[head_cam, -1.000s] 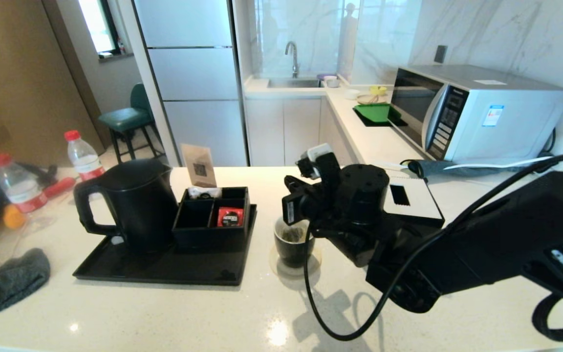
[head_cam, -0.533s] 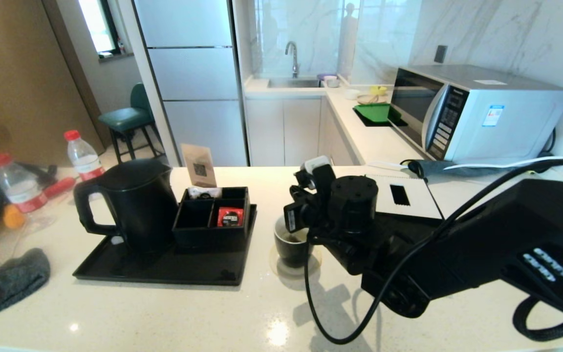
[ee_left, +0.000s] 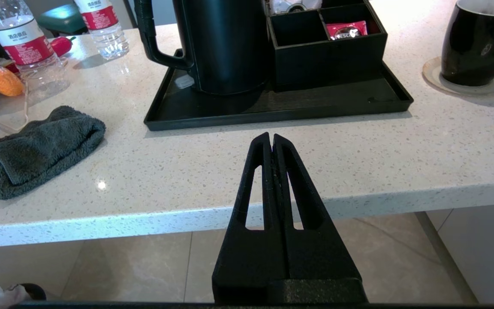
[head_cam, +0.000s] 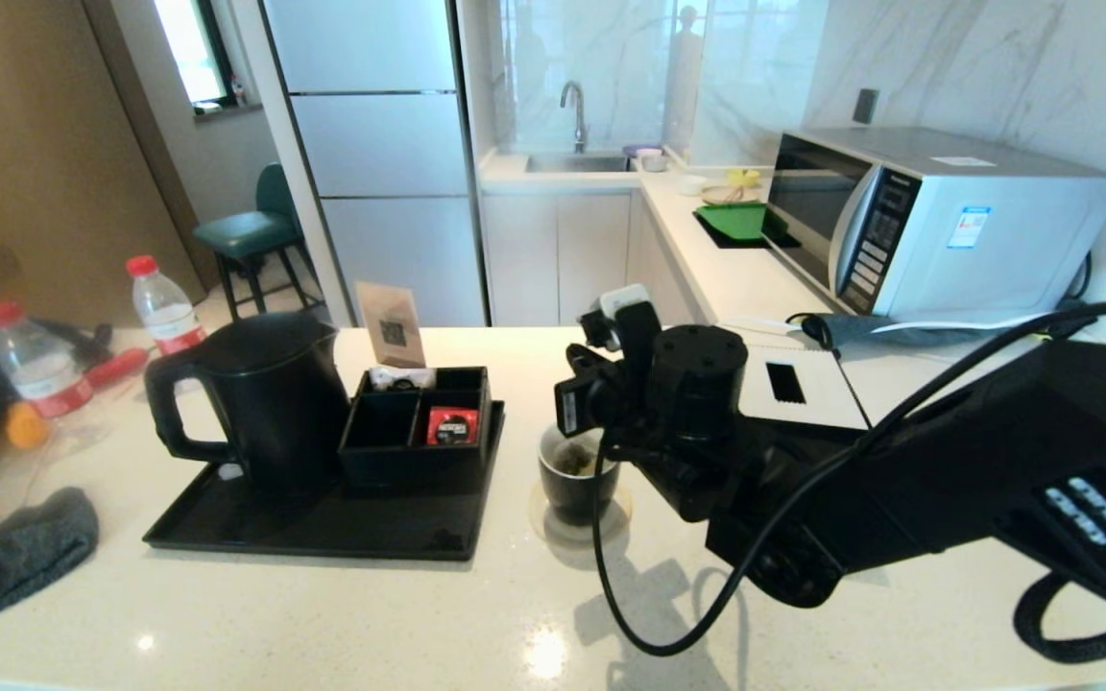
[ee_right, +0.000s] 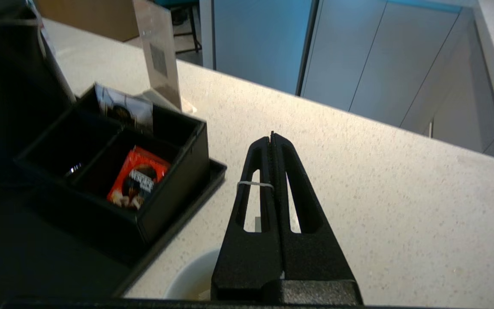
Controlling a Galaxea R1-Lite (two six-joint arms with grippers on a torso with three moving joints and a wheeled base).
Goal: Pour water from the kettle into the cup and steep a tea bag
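The glossy black cup (head_cam: 574, 485) stands on a round coaster on the counter, right of the tray. Inside it lies the dark tea bag (head_cam: 572, 463) in pale yellowish water (ee_right: 200, 294). My right gripper (ee_right: 272, 136) hovers just above the cup, shut on the tea bag's thin white string (ee_right: 255, 184). The matte black kettle (head_cam: 260, 403) stands upright on the tray, lid closed, handle to the left. My left gripper (ee_left: 271, 138) is parked shut and empty in front of the counter's near edge, out of the head view.
A black tray (head_cam: 323, 528) carries a compartment box (head_cam: 419, 422) with a red sachet (head_cam: 452, 425). Two red-capped bottles (head_cam: 164, 307) and a grey cloth (head_cam: 15, 557) lie at the left. A black box with a white slotted top (head_cam: 803, 389) sits behind my right arm, with a microwave (head_cam: 937, 221) beyond.
My right gripper dipped toward the cup half a second ago and has risen again, still holding the string. The tea bag shows in the cup again. The left arm has not moved.
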